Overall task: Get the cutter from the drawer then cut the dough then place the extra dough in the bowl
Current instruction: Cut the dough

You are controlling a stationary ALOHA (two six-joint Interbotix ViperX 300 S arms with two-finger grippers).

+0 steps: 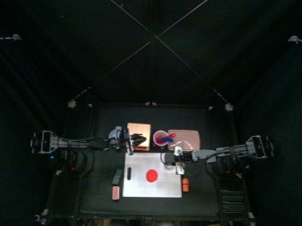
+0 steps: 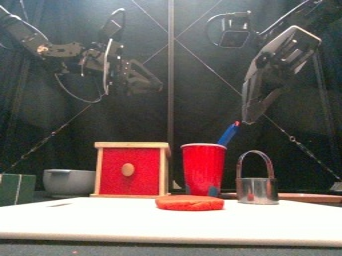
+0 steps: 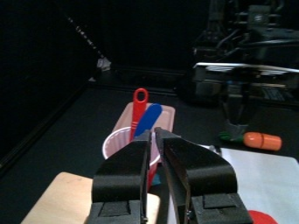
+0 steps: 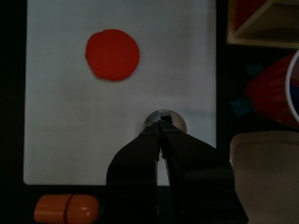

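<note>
Cutter (image 2: 257,190) first: where does it stand?

Upright on the white cutting board (image 1: 139,187), toward the board's right edge, with its wire handle up. Neither gripper touches it.

And the dough (image 2: 190,203)?

It is a flat red disc, uncut, lying near the board's middle and apart from the cutter.

What about the right gripper (image 4: 160,128)?

It hangs above the cutter, over the board's right part, with clear air between its tips and the handle. Its jaws are pressed almost together and hold nothing.

And the left gripper (image 3: 156,138)?

It is raised high past the board's back left corner, near the wooden box (image 2: 131,170). Its jaws are drawn close, with only a slit between them and nothing in it.

What stands behind the board?

The box sits on the desk (image 1: 94,203) just past the board's back edge, toward the left, with its red drawer front flush in the frame. Also past the back edge, nearer the middle, is the red cup (image 2: 203,170), with a blue knife (image 3: 145,118) and a red knife (image 3: 138,101) standing in it. The blue-grey bowl (image 2: 60,176) sits off the board's back left corner.

Anything beside the board?

An orange toy (image 4: 66,207) lies on the desk just off the board's right edge, toward the front.
</note>
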